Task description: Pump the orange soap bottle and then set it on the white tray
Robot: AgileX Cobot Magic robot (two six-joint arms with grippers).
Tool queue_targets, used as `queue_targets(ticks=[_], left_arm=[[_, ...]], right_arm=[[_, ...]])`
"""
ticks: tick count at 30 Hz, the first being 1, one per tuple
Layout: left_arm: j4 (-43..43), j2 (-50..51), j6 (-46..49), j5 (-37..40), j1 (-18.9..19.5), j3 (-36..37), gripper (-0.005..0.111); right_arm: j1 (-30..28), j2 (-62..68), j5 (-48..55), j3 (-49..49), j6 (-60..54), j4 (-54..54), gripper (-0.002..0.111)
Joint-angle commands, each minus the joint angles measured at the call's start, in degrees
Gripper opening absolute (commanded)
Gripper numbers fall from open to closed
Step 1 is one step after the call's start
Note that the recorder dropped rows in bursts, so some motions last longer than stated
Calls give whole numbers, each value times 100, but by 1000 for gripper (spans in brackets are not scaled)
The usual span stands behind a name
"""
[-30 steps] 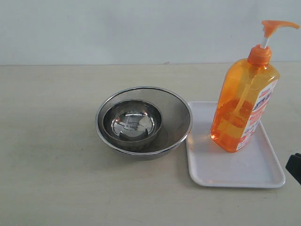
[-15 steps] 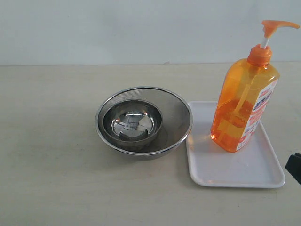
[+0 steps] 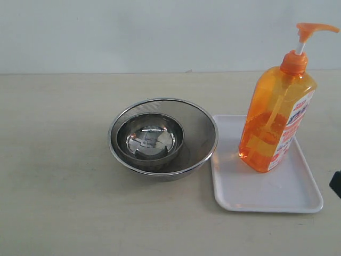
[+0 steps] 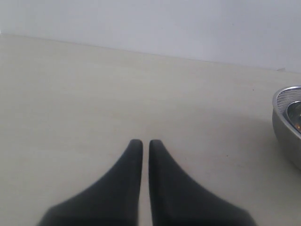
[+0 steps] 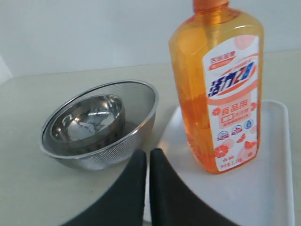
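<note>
The orange soap bottle (image 3: 277, 120) stands upright on the white tray (image 3: 256, 189) at the right of the table, its pump head up and pointing right. From the right wrist the orange soap bottle (image 5: 218, 84) rises just beyond my right gripper (image 5: 148, 153), which is shut, holds nothing and hovers near the edge of the white tray (image 5: 268, 188). Only a dark bit of that arm (image 3: 336, 184) shows at the right edge of the exterior view. My left gripper (image 4: 142, 142) is shut and empty over bare table, far from the bottle.
Two nested steel bowls (image 3: 162, 136) sit left of the tray, almost touching it. The outer steel bowl (image 5: 101, 125) is mesh-walled. One bowl's rim (image 4: 288, 120) shows in the left wrist view. A pale wall runs behind the table.
The dark part of the right arm at the right edge has drawn back slightly out of the exterior view. Bottle, tray and bowls have not moved.
</note>
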Motion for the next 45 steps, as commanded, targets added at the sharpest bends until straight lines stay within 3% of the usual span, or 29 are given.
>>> queue_targets(ticks=[1,21,28,31,36,42,44,45], left_arm=[[15,-17,-20,14,20,19,5],[15,-17,-20,14,20,19,5],[15,-17,-20,14,20,19,5],[15,-17,-20,14,20,19,5],[15,-17,-20,14,20,19,5],[15,-17,-20,14,20,19,5],[15,-17,-20,14,20,19,5],[15,-17,-20,14,20,19,5]], right_arm=[[-2,-21,206,-5,818,946,0],[-2,-21,34,-5,571,1799,0],[-2,-11,-945,-572,-1258,1887,1],[-2,0,-1149,-913,-1637,1876,15],[-2,407,-915,-1048,-2219,1895,70],[-2,1673,-584,-1048,-2826,2285,71],[-2,2842,-1101,-1133,-4595,4045,71],[-2,3086,-1210,-1160,-4954,4319,71]])
